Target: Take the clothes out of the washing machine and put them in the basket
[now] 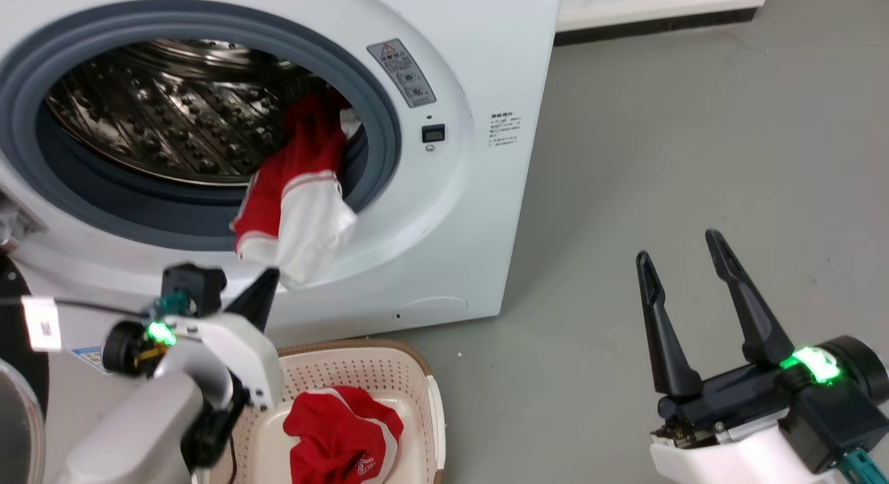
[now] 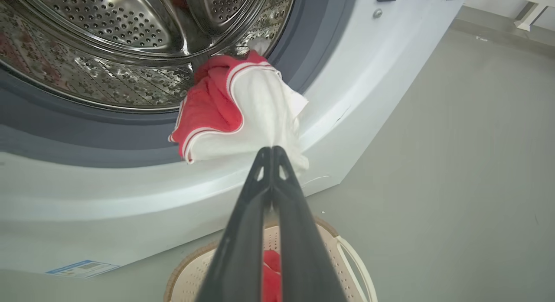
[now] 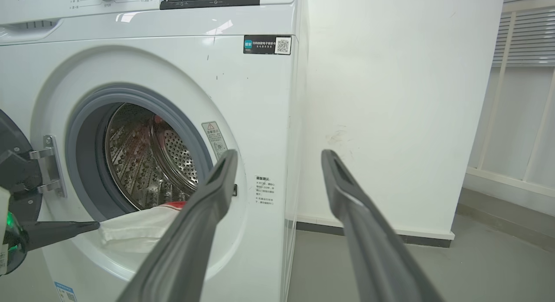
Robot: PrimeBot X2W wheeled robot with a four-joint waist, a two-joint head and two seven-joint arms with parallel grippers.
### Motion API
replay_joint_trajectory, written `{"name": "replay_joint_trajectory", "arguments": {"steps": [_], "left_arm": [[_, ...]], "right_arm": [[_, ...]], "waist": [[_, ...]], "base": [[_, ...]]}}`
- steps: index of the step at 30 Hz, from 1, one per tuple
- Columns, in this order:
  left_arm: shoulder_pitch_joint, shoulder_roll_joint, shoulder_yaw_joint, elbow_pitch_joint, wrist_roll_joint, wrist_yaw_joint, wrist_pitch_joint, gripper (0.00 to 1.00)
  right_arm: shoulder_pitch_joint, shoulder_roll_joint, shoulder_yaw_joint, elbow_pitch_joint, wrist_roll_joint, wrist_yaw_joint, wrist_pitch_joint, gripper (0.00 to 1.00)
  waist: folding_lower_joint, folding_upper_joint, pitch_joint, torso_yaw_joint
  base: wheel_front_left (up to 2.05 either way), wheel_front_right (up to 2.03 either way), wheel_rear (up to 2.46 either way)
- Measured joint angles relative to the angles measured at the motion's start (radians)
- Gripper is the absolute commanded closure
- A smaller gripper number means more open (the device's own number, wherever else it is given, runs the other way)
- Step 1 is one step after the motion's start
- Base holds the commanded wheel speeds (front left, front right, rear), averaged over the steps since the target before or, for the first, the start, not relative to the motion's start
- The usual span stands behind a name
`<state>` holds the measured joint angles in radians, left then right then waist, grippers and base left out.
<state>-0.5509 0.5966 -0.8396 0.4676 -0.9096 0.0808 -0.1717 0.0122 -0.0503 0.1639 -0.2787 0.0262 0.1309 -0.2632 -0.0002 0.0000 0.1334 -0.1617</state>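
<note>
One red-and-white garment (image 2: 230,115) drapes over the seal (image 1: 385,123) lip, white hem pinched by the left gripper (image 2: 271,150), basket (image 1: 375,373) directly below; right gripper (image 1: 680,248) gapes wide.

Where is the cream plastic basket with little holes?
In the head view, the cream perforated plastic basket sits on the grey floor at the bottom, left of centre, right in front of the white washing machine.

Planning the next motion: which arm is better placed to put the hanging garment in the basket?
Left: the left pincer is shut on the garment hanging from the washing machine, above the basket. The right pincer stands open, far aside.
</note>
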Motion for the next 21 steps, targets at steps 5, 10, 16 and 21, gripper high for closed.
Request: {"name": "replay_joint_trajectory", "arguments": {"steps": [5,10,16,21], "left_arm": [[0.086,0.000,-0.017,-0.038,-0.012,0.024,-0.008,1.00],[0.154,-0.007,-0.039,-0.062,-0.018,0.043,-0.013,1.00],[0.218,-0.020,-0.061,-0.054,-0.027,0.051,-0.021,1.00],[0.270,-0.036,-0.078,-0.035,-0.038,0.051,-0.025,1.00]], "right_arm": [[0.024,0.000,-0.001,0.005,-0.003,0.000,0.000,0.00],[0.043,0.000,-0.006,0.012,-0.007,0.000,0.000,0.00],[0.066,0.000,-0.010,0.021,-0.008,0.000,0.000,0.00],[0.078,0.000,-0.011,0.026,-0.008,0.000,0.000,0.00]], "waist": [[0.0001,0.0000,-0.032,0.008],[0.0001,0.0000,-0.056,0.018],[0.0001,0.0000,-0.085,0.030],[0.0001,0.0000,-0.108,0.033]], "base": [[0.00,0.00,0.00],[0.00,0.00,0.00],[0.00,0.00,0.00],[0.00,0.00,0.00]]}}
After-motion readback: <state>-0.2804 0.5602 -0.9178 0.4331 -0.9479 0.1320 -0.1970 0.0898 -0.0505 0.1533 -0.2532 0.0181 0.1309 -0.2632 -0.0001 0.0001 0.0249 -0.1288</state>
